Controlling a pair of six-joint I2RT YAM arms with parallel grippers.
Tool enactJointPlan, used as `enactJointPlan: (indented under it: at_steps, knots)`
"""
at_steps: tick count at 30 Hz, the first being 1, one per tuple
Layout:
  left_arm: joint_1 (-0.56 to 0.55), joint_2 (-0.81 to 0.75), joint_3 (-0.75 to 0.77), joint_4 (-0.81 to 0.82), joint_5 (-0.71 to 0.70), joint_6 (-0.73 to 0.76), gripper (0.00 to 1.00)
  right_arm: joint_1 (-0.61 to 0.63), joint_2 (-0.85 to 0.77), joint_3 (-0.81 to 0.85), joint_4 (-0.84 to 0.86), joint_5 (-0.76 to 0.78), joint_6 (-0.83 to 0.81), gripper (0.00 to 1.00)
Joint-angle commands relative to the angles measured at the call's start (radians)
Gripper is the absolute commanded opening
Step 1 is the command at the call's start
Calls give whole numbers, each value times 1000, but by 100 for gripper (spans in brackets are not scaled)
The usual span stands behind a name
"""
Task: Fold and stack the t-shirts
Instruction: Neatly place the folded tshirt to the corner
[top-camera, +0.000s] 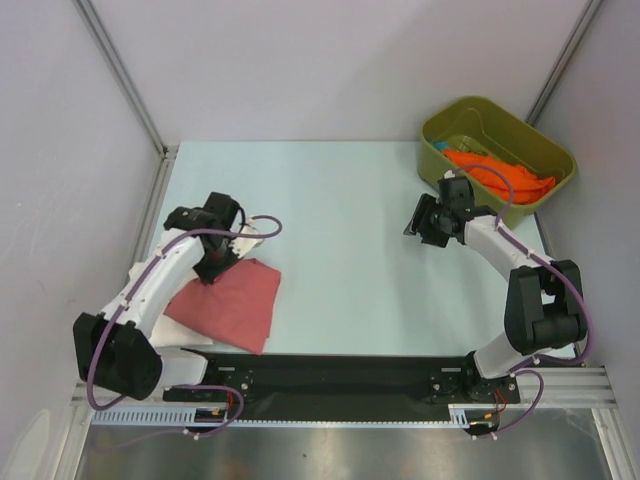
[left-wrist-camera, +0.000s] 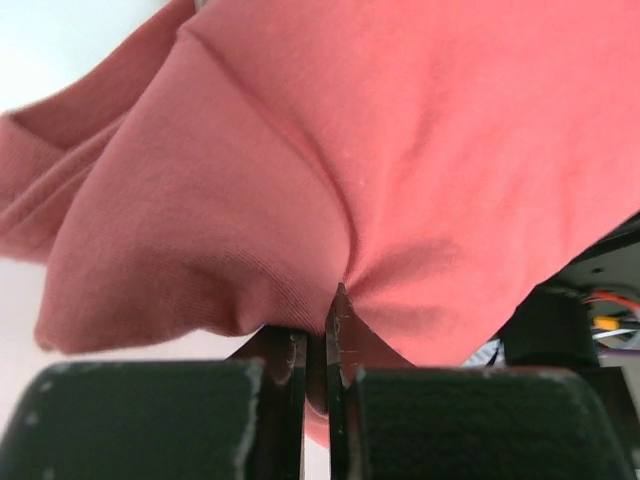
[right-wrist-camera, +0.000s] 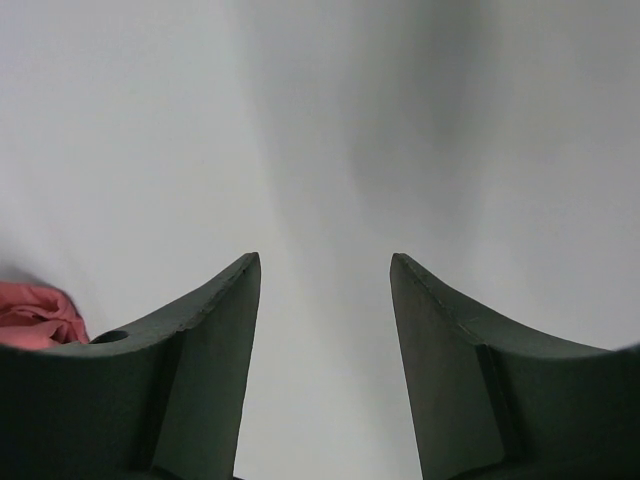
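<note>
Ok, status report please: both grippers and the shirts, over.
Left gripper shut on salmon-red t-shirt. Right gripper open, empty, beside olive-green bin. Orange t-shirt in bin. No obstacle seen.

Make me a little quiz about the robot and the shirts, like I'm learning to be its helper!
1. True or false: the left gripper is pinching the salmon-red cloth t-shirt.
2. Where does the bright orange cloth t-shirt lie? A) in the olive-green plastic bin B) on the salmon-red t-shirt C) in the left gripper
3. Fill in: the fingers of the right gripper stand ____.
Key: 1 true; 2 A; 3 open, holding nothing.
</note>
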Motion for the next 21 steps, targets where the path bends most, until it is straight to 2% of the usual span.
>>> enactJointPlan:
  at_steps: [1,9,17,21]
  knots:
    - [88,-89,-11,11,-161,39,0,2,8,27,10,0,-22,60]
    - [180,-259,-6,134,-278,111,0,2,64,83,-4,-5,-20,60]
    - [265,-339,-4,143,-282,122,0,2,123,153,-41,-2,-55,60]
    - [370,-376,-90,226,-262,187,0,2,146,185,-49,-3,-62,60]
